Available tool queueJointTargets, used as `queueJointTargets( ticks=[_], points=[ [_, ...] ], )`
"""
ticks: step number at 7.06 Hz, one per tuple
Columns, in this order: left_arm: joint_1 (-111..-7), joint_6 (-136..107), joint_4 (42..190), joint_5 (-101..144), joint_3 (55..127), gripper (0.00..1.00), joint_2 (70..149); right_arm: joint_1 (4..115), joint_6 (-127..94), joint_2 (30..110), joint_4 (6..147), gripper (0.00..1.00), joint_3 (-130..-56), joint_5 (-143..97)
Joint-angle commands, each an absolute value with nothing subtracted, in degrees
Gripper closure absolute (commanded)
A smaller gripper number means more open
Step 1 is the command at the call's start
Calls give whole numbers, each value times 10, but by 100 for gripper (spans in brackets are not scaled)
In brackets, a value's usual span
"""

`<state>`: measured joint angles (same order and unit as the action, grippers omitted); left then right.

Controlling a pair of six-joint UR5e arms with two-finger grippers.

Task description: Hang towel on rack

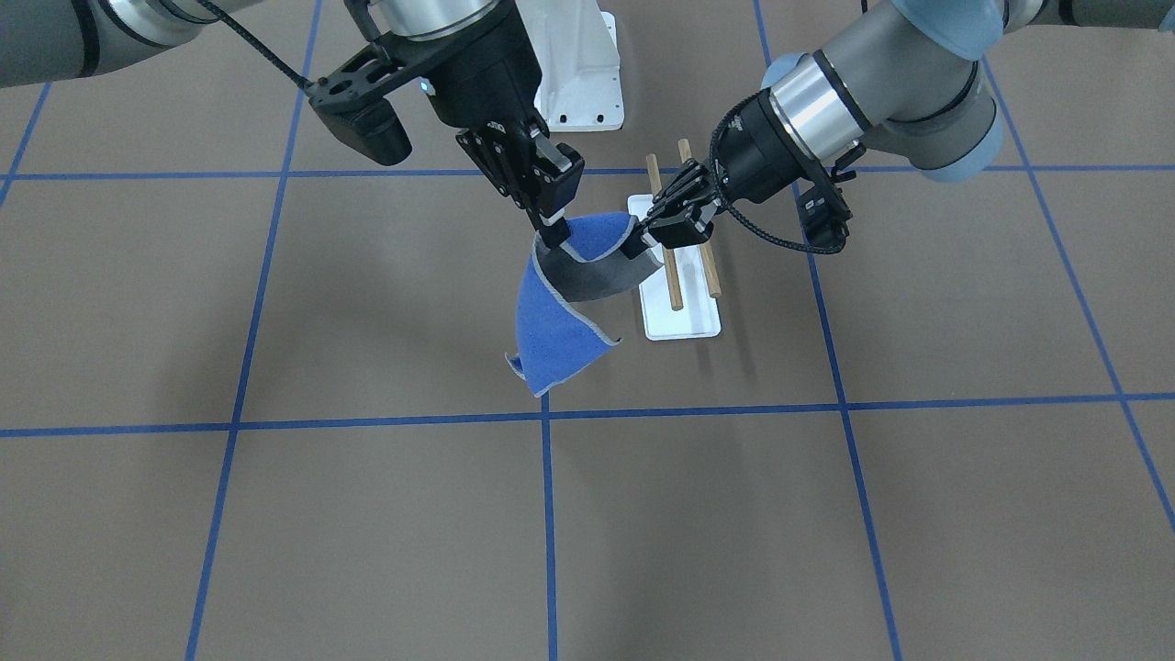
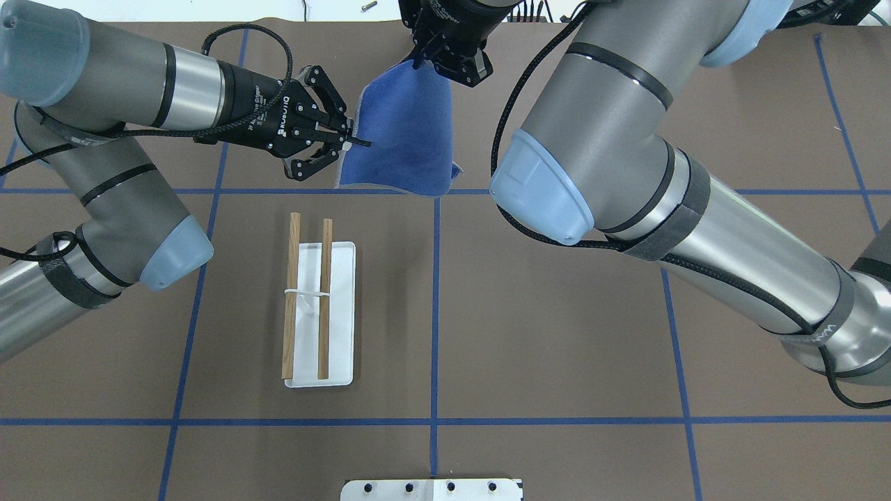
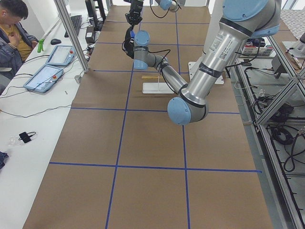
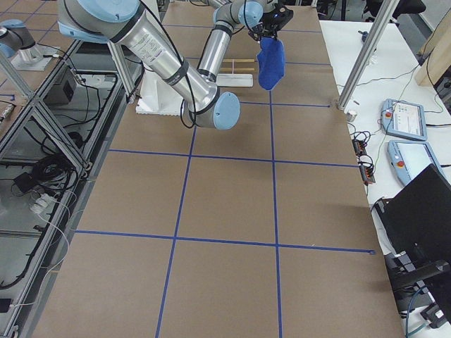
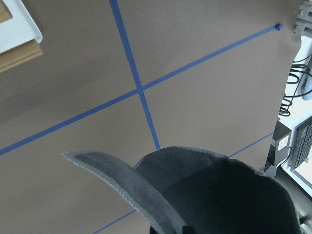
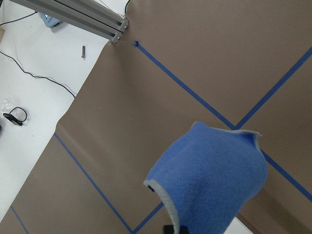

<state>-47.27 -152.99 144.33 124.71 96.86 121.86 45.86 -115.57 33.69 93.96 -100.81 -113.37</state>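
The blue towel (image 1: 560,321) hangs in the air, held between both grippers; its greyish reverse (image 1: 597,275) shows near the top. My left gripper (image 1: 643,240) is shut on one upper edge of the towel (image 2: 404,139), shown in the overhead view (image 2: 362,142). My right gripper (image 1: 551,234) is shut on the other upper corner, seen from overhead (image 2: 421,62). The rack (image 2: 341,313), two brown dowel bars over a white base, stands on the table closer to the robot than the towel. In the front view, the left gripper is above the rack (image 1: 684,317).
The large white bolted pedestal (image 1: 578,73) stands at the robot's side of the table, also at the overhead view's bottom edge (image 2: 431,489). Blue tape lines (image 2: 435,306) grid the brown table. An operator (image 3: 12,28) sits beyond the table's far edge.
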Motion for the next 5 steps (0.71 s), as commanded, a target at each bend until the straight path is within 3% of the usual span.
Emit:
queueJointTargets(
  ticks=[1,5],
  points=[
    [-473,-1527,1453,1247,969,100,1217,458,-1148,339,940,1,-1012,-1127],
    [-470,-1428,1532,1251,969,100,1192,457,-1115,404,940,0,-1081,-1123]
  ],
)
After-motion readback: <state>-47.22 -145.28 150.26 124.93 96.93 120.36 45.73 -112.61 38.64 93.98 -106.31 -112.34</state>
